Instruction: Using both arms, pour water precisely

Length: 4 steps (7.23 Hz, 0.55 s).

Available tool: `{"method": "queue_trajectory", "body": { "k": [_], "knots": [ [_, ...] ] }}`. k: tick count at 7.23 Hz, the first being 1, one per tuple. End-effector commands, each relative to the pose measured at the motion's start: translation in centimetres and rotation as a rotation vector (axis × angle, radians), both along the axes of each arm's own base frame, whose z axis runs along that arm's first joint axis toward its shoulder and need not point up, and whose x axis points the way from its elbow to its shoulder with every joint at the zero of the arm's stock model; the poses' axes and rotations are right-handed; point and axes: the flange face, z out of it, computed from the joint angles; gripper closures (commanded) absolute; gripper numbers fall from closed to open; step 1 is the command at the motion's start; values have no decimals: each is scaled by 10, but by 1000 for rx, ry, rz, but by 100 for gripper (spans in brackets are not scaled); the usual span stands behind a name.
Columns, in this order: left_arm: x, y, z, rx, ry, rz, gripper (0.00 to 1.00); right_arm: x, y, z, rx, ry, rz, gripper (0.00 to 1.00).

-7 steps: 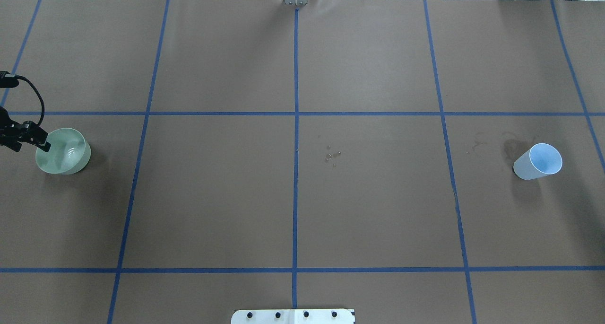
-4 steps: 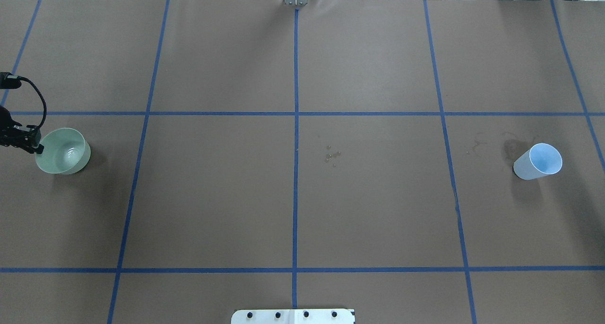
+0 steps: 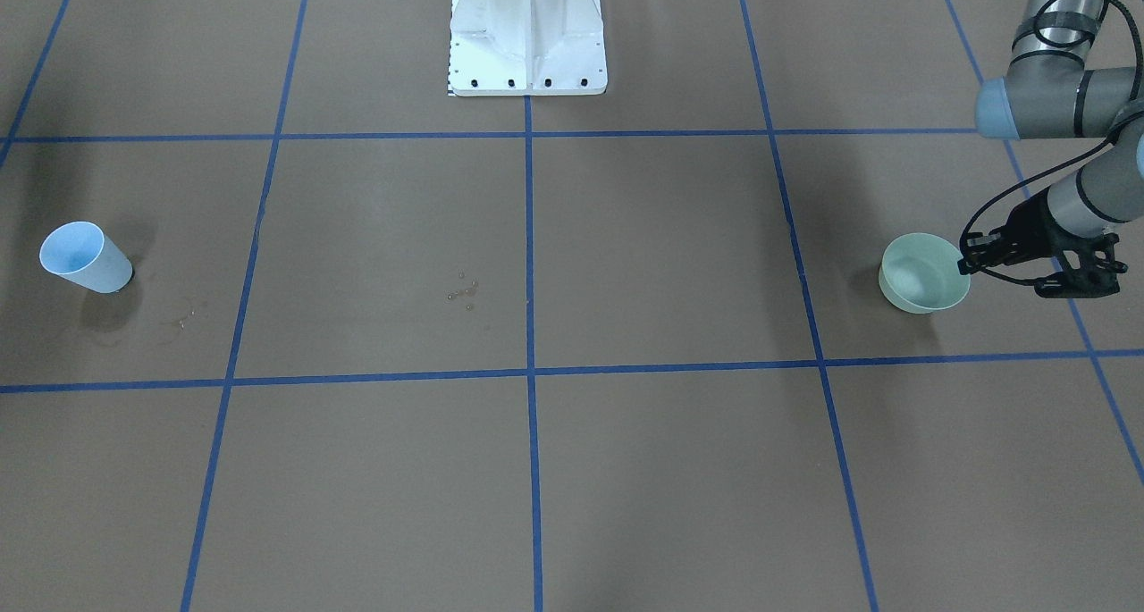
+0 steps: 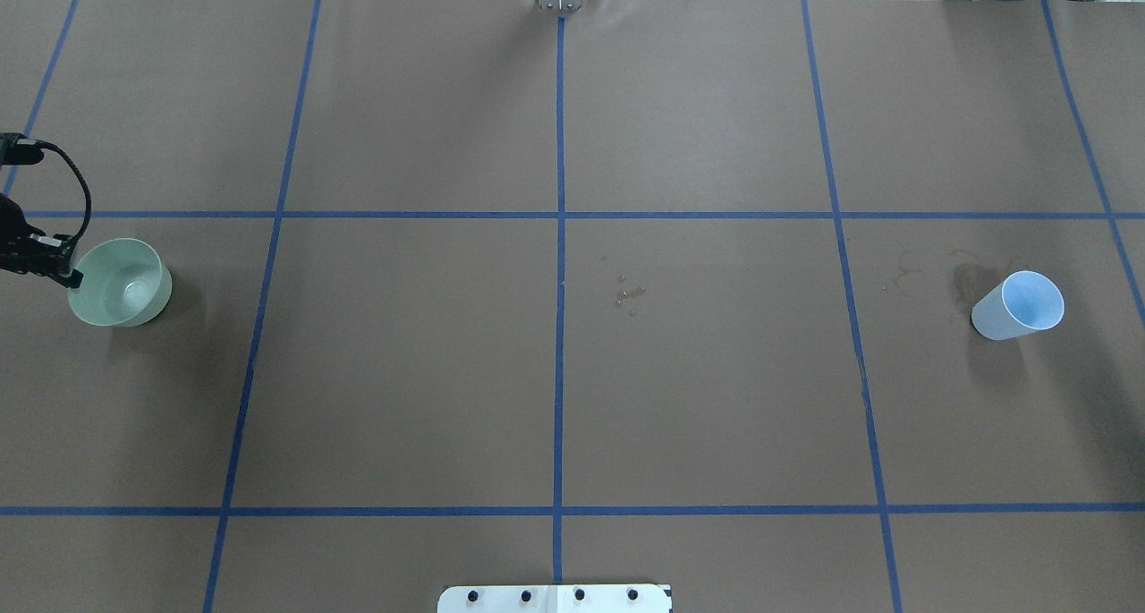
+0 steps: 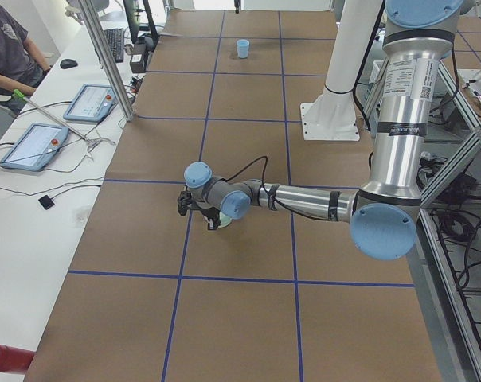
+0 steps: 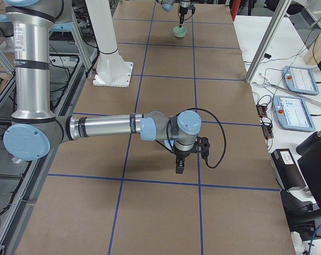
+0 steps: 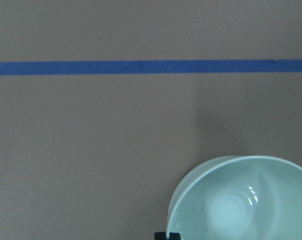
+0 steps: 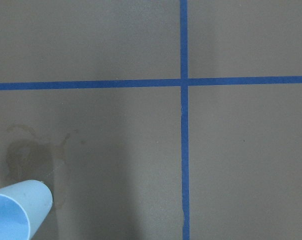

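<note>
Now | water (image 7: 252, 193) in green bowl (image 4: 159, 302) | left tool (image 3: 972, 259) at rim

Looked down from behind the pedestal (image 4: 555, 598); faced it steeply from opposite; shot along the table (image 5: 248, 103) from both ends; hung close from each wrist over bowl (image 7: 231, 200) and cup (image 8: 13, 215), shared with overhead.

My work table (image 4: 698, 112) is covered in brown paper, marked into squares by blue tape lines (image 4: 560, 148). A white bench (image 5: 33, 223) runs along the side opposite me, carrying two tablets (image 5: 33, 146), a keyboard (image 5: 113, 44) and loose cables. Aluminium posts (image 5: 105, 56) stand where bench meets table. Lighting is even; soft shadows fall on the paper
</note>
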Motion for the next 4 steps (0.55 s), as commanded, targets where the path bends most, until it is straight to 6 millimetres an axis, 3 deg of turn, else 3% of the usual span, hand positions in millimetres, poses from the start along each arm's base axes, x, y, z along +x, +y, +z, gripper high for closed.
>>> {"method": "queue_trajectory", "body": {
  "k": [1,2,4],
  "knots": [
    [10,-5,-86,-31,139,-25,100,0,-1,-4,9,-1,0,1],
    [25,-21,-147,-50,187,-77,100,0,-1,-7,14,-1,1,1],
    [163,7,-271,-135,239,-54,100,0,-1,-7,14,-3,1,1]
  ]
}}
